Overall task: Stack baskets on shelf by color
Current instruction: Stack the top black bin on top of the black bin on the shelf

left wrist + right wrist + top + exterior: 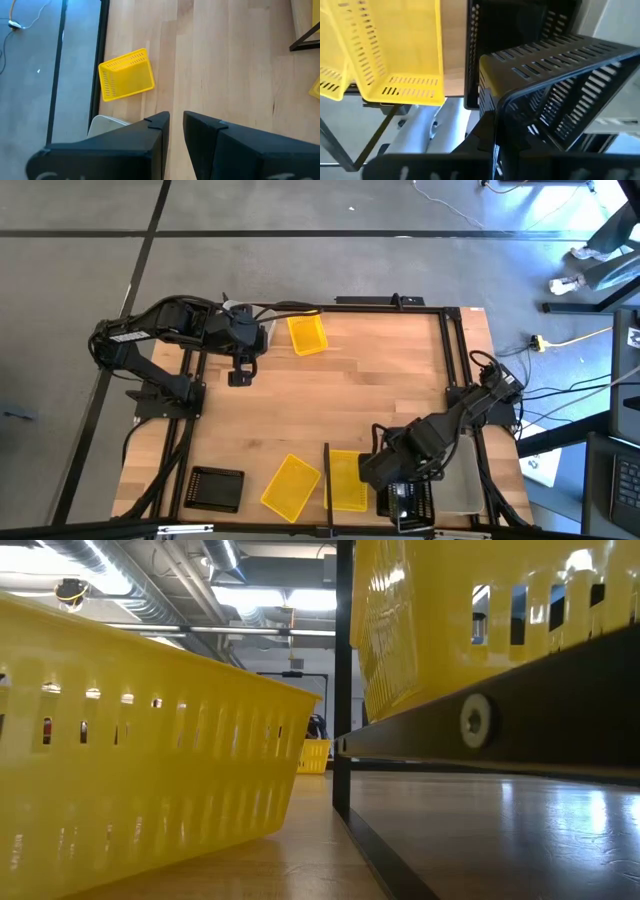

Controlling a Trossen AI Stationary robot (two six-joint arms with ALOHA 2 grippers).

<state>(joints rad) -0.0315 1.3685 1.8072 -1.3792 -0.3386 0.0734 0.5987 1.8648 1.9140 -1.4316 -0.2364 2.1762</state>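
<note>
My right gripper (pixel 398 486) hangs over the table's near right corner, shut on a black mesh basket (pixel 560 85), which is tilted above the shelf (pixel 385 442). A yellow basket (pixel 345 479) stands on the shelf next to its dark upright divider (pixel 327 473). A second black basket (pixel 510 30) lies beyond the held one. On the tabletop are a slanted yellow basket (pixel 291 487), a black basket (pixel 217 488) and, at the far edge, a third yellow basket (pixel 307 335). My left gripper (pixel 240 376) hovers near that basket, with a narrow empty gap between its fingers. My right gripper holds the black basket by its upper rim close to a corner (pixel 493 122), the wall running between the two fingers. The fingers come from above, pointing steeply down. The basket hangs tilted and clear of the shelf; the gripper's body hides the pads.
Translucent grey-white baskets (pixel 458 480) sit on the shelf's right end beside my right arm. Another pale basket (pixel 243 311) lies under my left arm at the far edge. The bare plank tabletop (pixel 380 380) spreads across the middle. Black frame rails (pixel 452 350) run along the table's edges.
</note>
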